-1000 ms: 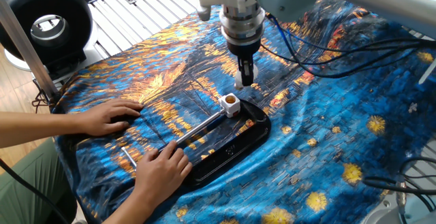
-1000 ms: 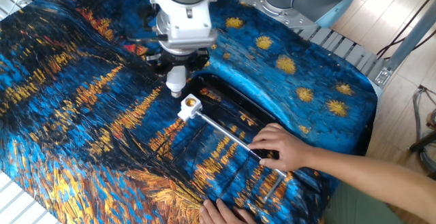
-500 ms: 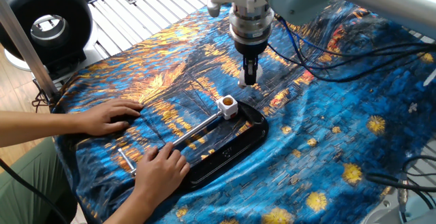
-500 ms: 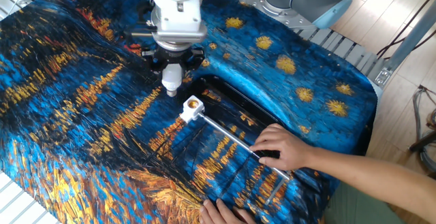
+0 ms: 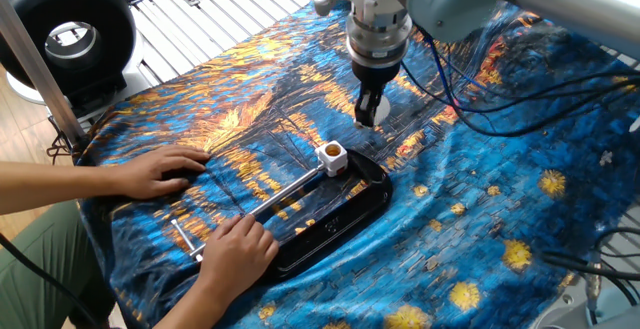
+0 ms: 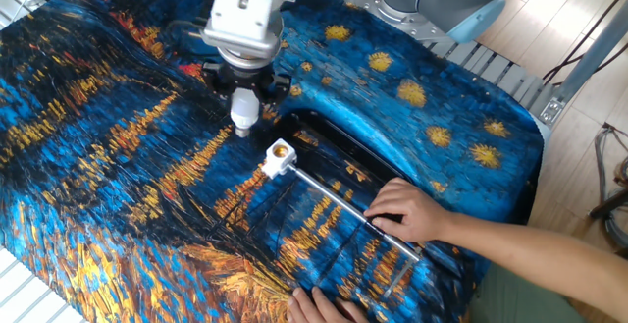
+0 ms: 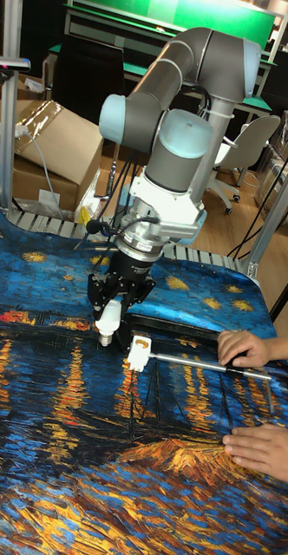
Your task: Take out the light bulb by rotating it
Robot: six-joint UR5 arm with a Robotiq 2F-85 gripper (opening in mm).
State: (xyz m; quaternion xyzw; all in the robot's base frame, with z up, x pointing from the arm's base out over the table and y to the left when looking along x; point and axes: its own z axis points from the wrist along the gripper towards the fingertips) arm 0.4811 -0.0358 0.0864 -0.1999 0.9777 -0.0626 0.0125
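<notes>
One light bulb (image 6: 242, 113) hangs clamped in the tool (image 6: 242, 117), lifted clear of the white socket (image 6: 280, 155) and up beside it. One hand holds the socket's metal rod (image 6: 341, 203); the other lies flat on the worktop's painted cloth (image 6: 88, 166).

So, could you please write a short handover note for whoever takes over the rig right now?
Gripper: shut on the light bulb, held clear above the cloth and off to the side of the socket.
Socket: white cube on a metal rod, its orange hole empty, resting over the black tray.
A person's hands steady the rod and the cloth.
Done: bulb is unscrewed and out.
Left: set the bulb down somewhere safe and release it.
</notes>
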